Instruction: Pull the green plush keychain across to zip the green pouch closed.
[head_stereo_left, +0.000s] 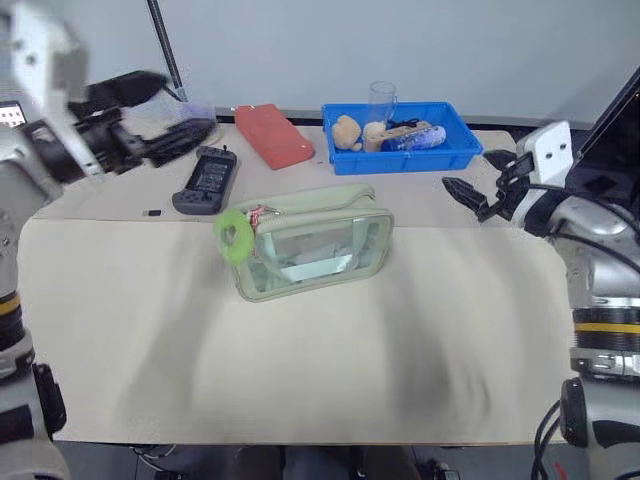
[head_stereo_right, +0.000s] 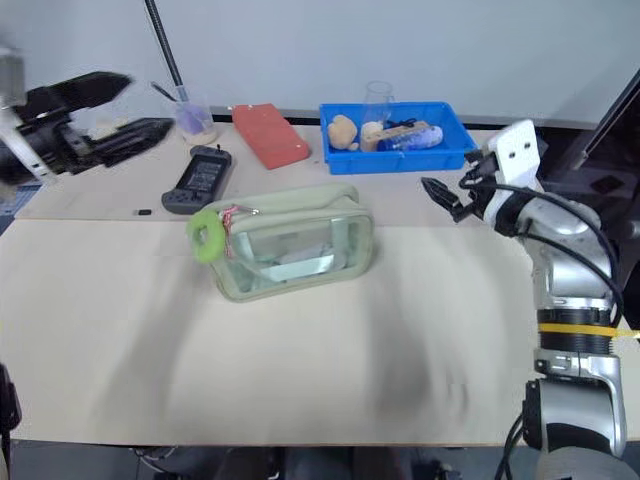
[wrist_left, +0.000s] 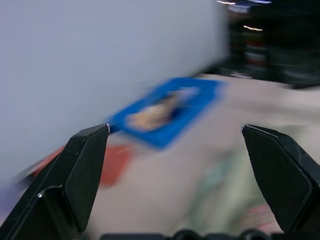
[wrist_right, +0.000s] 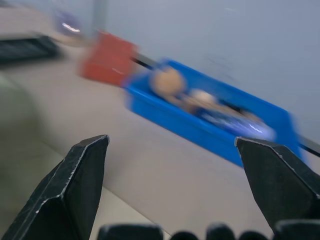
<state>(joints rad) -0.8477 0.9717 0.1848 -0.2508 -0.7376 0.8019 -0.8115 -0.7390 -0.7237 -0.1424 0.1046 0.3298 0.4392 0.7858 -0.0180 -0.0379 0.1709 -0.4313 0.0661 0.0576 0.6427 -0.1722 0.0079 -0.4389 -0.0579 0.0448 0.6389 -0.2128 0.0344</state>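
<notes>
Beige worktop: broad bare room is left in front of the green pouch.
Green pouch: set mid-worktop, untouched; approach judged in hand.
Blue bin: behind the pouch.
Left pincer, right pincer: both released, held well apart from the pouch.
Green plush keychain: at the pouch's left end; next to be gripped and drawn across.

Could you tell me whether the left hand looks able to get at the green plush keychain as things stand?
Probably yes: the left hand is open and raised, and the green plush keychain hangs exposed at the green pouch end nearest it, with the black handheld device between.
</notes>
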